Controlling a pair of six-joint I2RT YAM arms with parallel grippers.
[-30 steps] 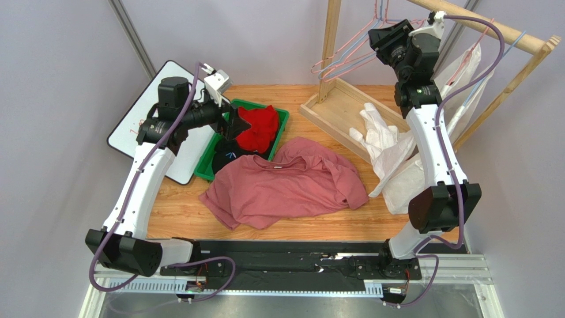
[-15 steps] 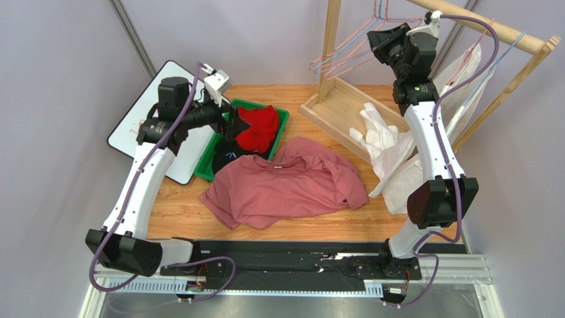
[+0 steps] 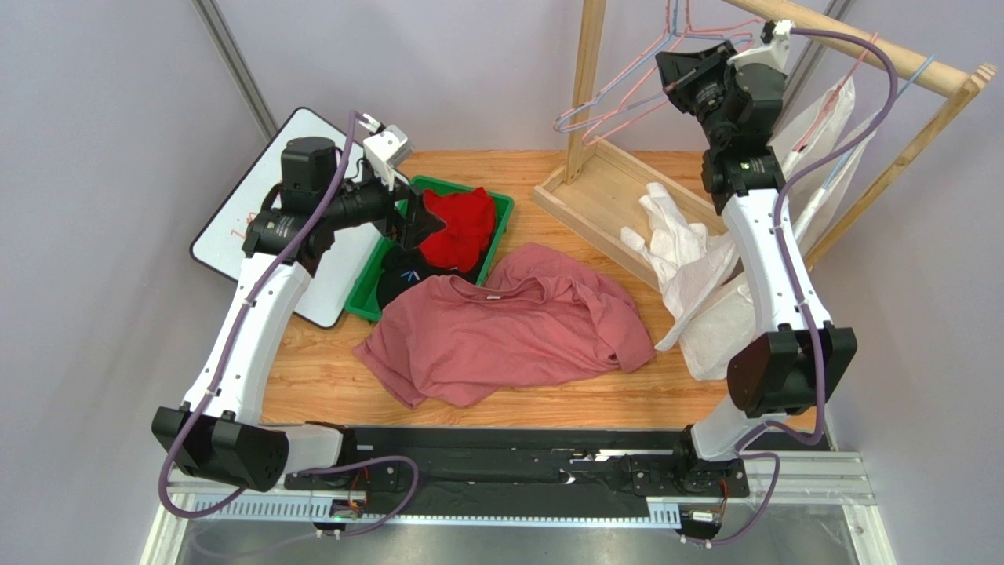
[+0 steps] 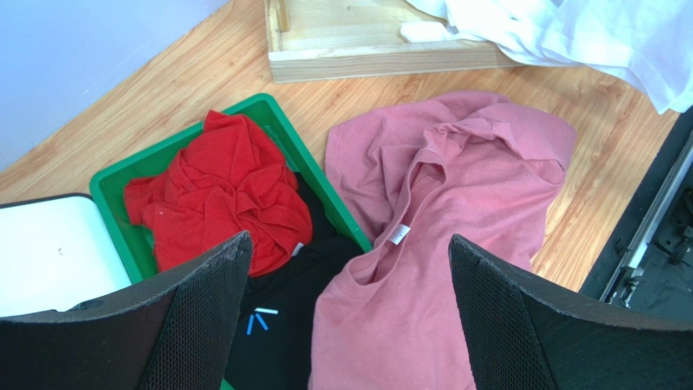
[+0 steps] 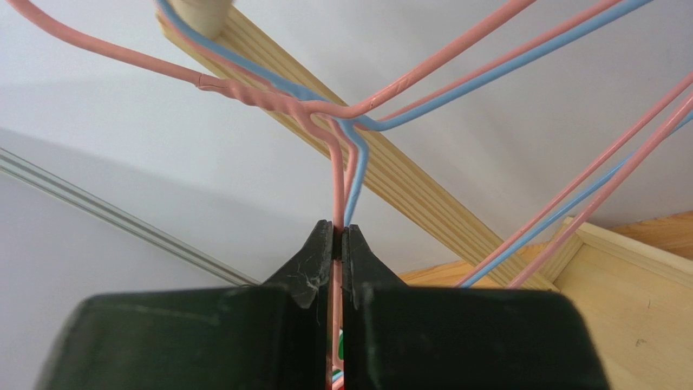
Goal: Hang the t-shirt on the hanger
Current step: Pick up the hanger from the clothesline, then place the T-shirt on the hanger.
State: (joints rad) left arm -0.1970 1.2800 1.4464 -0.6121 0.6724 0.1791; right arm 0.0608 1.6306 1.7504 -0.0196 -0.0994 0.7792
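Note:
The dusty rose-pink t-shirt (image 3: 507, 336) lies crumpled on the wooden table, its collar toward the green tray; it also shows in the left wrist view (image 4: 455, 211). The pink wire hanger (image 3: 613, 85) hangs with pale-blue hangers from the wooden rail at the back right. My right gripper (image 3: 672, 61) is raised to the rail and shut on the pink hanger's neck (image 5: 260, 96), just below its twisted part, with a blue wire beside it (image 5: 340, 231). My left gripper (image 3: 413, 218) is open and empty, hovering above the tray and the shirt's collar (image 4: 348, 237).
A green tray (image 3: 503, 203) holds a red garment (image 3: 460, 224) and a black garment (image 3: 401, 280). A white board (image 3: 253, 194) lies at the left. The wooden rack's base tray (image 3: 589, 188) and white cloth (image 3: 689, 253) lie at the right, under the rail (image 3: 872, 53).
My right wrist has shifted and turned slightly at the rail, and the hangers have swung a little with it. The left arm and the t-shirt have not moved.

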